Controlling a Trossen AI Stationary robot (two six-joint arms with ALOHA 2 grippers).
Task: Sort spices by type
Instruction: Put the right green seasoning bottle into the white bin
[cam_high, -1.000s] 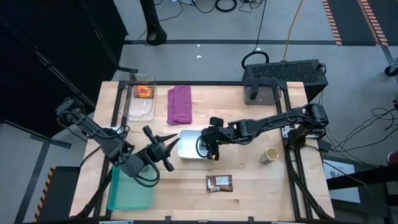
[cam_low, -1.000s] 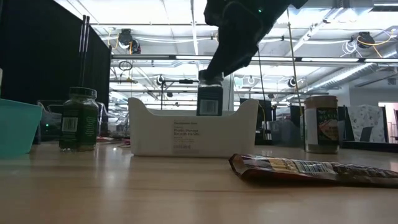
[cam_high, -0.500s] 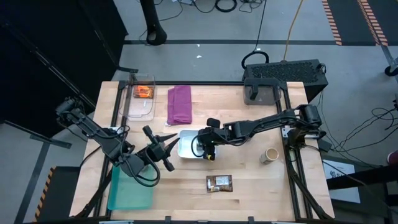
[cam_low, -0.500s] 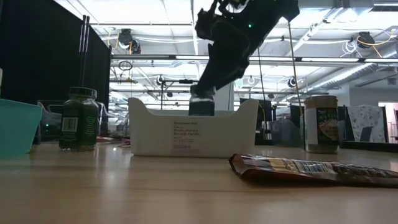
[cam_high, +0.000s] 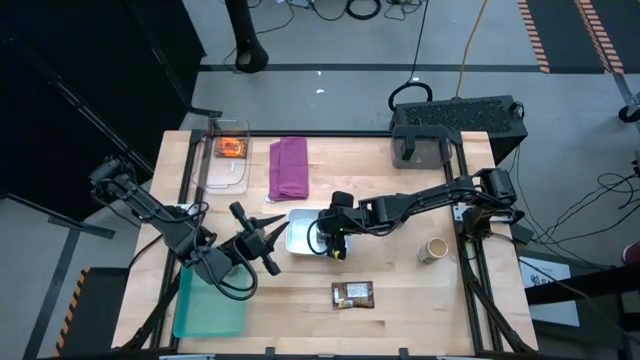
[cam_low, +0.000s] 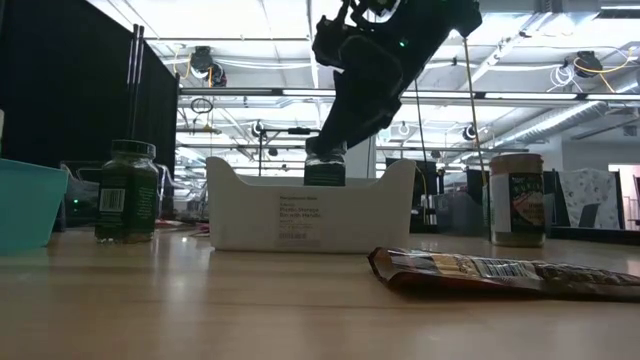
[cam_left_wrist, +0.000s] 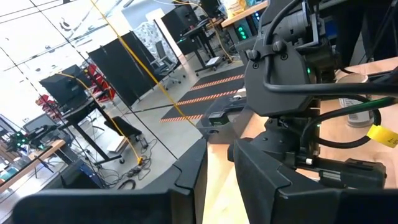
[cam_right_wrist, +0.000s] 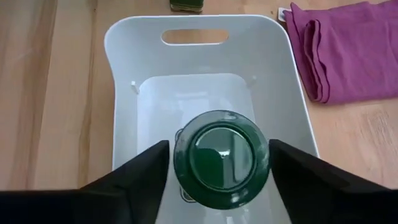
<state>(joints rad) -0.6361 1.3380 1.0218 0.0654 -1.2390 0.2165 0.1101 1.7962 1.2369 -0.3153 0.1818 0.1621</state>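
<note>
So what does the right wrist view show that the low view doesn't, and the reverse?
Only the right wrist view shows the purple cloth, the bin's bare floor and the jar's green lid from above, with a gap either side to the right tool's fingers. Only the low view shows a second green-lid jar in full, a tan-lid jar, the brown packet and a teal bin's edge. Both share the white bin, the jar in it and the right tool.

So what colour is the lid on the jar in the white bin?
Green lid, clearest in the right wrist view.
</note>
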